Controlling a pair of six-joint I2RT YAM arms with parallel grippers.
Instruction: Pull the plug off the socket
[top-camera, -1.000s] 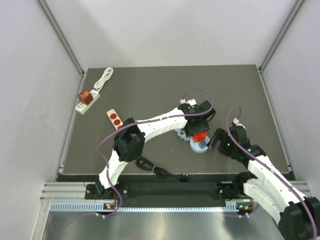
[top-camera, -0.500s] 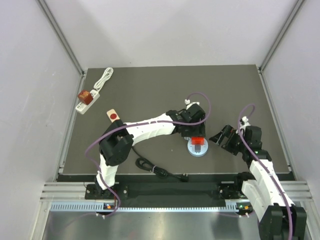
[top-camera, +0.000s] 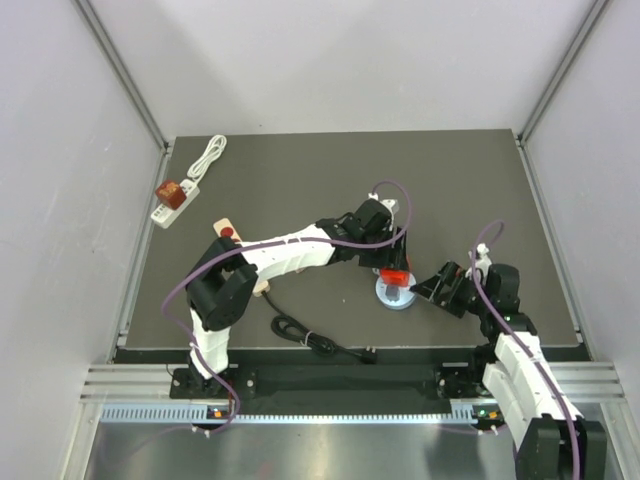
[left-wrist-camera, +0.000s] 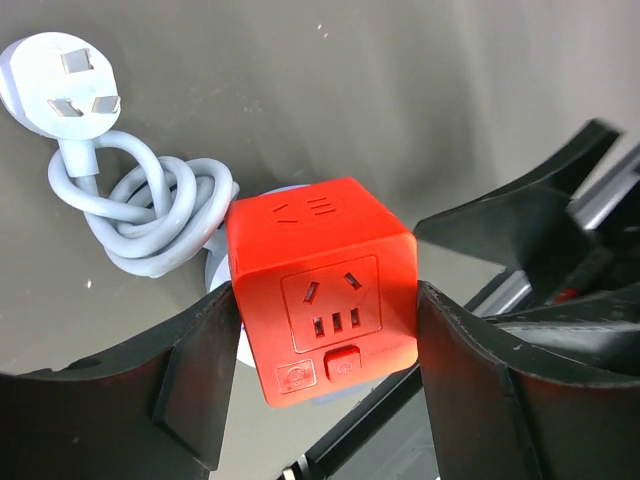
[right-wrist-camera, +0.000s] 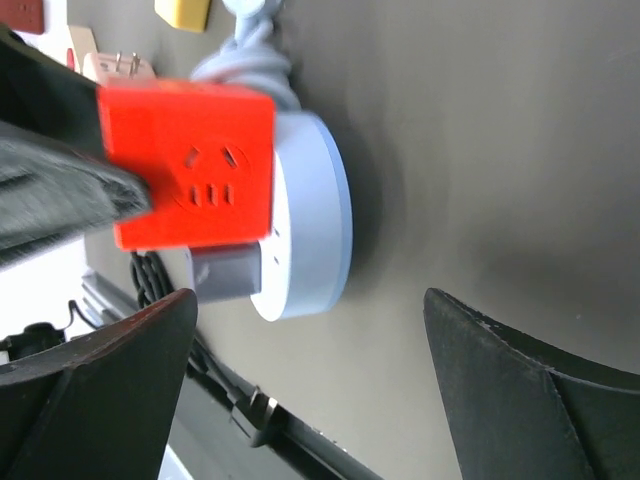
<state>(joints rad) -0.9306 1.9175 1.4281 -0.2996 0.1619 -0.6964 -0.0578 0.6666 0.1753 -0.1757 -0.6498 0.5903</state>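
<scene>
A red cube plug (top-camera: 397, 277) with a socket face (left-wrist-camera: 322, 288) sits on a round light-blue socket base (top-camera: 397, 295). In the right wrist view the cube (right-wrist-camera: 190, 165) sits beside a grey block on the base. My left gripper (top-camera: 388, 262) reaches in from the back left, and its fingers press both sides of the cube (left-wrist-camera: 325, 300). My right gripper (top-camera: 432, 285) is open just right of the base at table height. Its fingers straddle the base from a short way off (right-wrist-camera: 310, 300) without touching it.
A coiled grey cable (left-wrist-camera: 140, 215) with a white plug (left-wrist-camera: 65, 95) lies behind the base. A beige strip with red buttons (top-camera: 226, 232) lies under the left arm. A white power strip (top-camera: 172, 200) sits far left. A black cable (top-camera: 320, 342) lies near the front edge.
My left wrist has swung from over the cube to its back left, staying at the cube. My right arm has turned; its gripper stays right of the base.
</scene>
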